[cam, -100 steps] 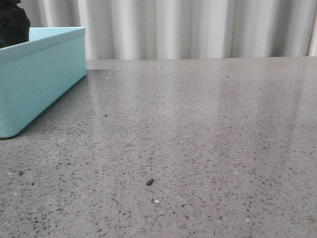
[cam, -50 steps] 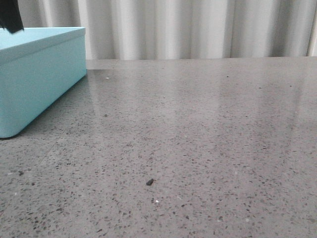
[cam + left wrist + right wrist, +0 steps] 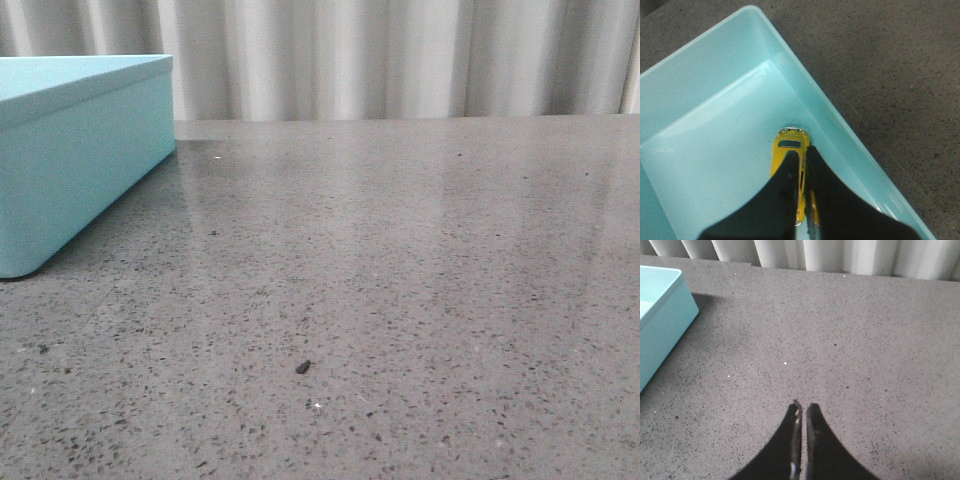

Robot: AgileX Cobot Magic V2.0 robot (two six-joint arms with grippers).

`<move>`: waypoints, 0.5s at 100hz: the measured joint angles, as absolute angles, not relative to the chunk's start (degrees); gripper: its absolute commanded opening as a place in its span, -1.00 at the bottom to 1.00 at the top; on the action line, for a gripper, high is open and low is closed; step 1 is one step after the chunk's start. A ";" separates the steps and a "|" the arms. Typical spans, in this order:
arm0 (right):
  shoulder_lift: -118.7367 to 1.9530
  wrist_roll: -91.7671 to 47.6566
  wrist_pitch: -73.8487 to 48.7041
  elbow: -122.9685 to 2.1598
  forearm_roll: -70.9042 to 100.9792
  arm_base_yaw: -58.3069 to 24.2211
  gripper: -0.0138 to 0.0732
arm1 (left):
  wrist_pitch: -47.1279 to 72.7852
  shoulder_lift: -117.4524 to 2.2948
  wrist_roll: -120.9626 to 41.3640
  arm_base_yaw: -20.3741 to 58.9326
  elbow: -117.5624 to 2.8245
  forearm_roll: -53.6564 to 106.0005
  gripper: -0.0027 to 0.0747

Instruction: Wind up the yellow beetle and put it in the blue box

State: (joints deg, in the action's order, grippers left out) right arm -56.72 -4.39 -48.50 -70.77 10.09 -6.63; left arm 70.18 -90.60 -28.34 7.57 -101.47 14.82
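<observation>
1. Since the earlier front frames, the dark arm part above the box's far-left rim has left the front view.
2. One blue box [image 3: 75, 165] stands at the table's [image 3: 400, 280] left side: pale turquoise, smooth walls, rounded corners.
3. One yellow beetle [image 3: 786, 152] lies on the box floor beside a wall: glossy yellow, dark window, silver bumper.
4. The left gripper [image 3: 801, 155] hovers above the beetle, fingers nearly together, holding nothing.
5. The right gripper [image 3: 802, 410] is closed and empty above bare table.
</observation>
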 measured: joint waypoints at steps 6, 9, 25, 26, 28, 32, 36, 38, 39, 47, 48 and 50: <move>-56.72 -4.39 -48.91 -70.77 10.09 -6.63 -0.82 | 70.27 -89.74 -28.34 7.57 -101.47 15.97 -0.99; -56.72 -4.39 -49.04 -70.77 10.09 -6.63 -0.82 | 70.27 -89.25 -28.34 7.57 -101.36 16.41 -0.99; -55.46 -4.39 -47.10 -68.53 8.80 -6.63 -0.82 | 70.16 -85.92 -28.22 7.57 -101.12 18.48 -0.99; -55.31 -4.39 -46.92 -68.08 8.64 -6.63 -0.82 | 70.16 -85.74 -28.22 7.57 -101.12 18.59 -0.99; -54.87 -4.39 -46.31 -67.38 8.50 -6.63 -0.82 | 70.03 -85.21 -28.22 7.57 -101.12 18.78 -0.99; -53.78 -4.39 -44.84 -66.08 8.19 -6.63 -0.82 | 69.53 -84.05 -28.22 7.57 -100.88 19.25 -0.99; -52.73 -4.39 -43.11 -64.35 7.95 -6.63 -0.82 | 68.98 -82.91 -28.22 7.57 -100.32 19.61 -0.99; -52.07 -4.39 -42.24 -63.42 7.90 -6.63 -0.82 | 68.64 -82.17 -28.22 7.57 -99.97 19.82 -0.99; -51.61 -4.39 -41.94 -63.11 7.76 -6.63 -0.82 | 68.38 -81.68 -28.22 7.57 -99.84 19.78 -0.99; -49.02 -4.39 -38.76 -59.45 7.39 -6.63 -0.82 | 66.50 -78.69 -28.22 7.57 -97.84 20.16 -0.99; -48.79 -4.39 -38.28 -59.16 7.27 -6.63 -0.82 | 66.23 -78.09 -28.22 7.57 -97.63 20.16 -0.99; -48.13 -4.49 -37.54 -58.29 6.93 -6.63 -0.82 | 65.80 -77.48 -28.22 7.57 -96.94 20.16 -0.99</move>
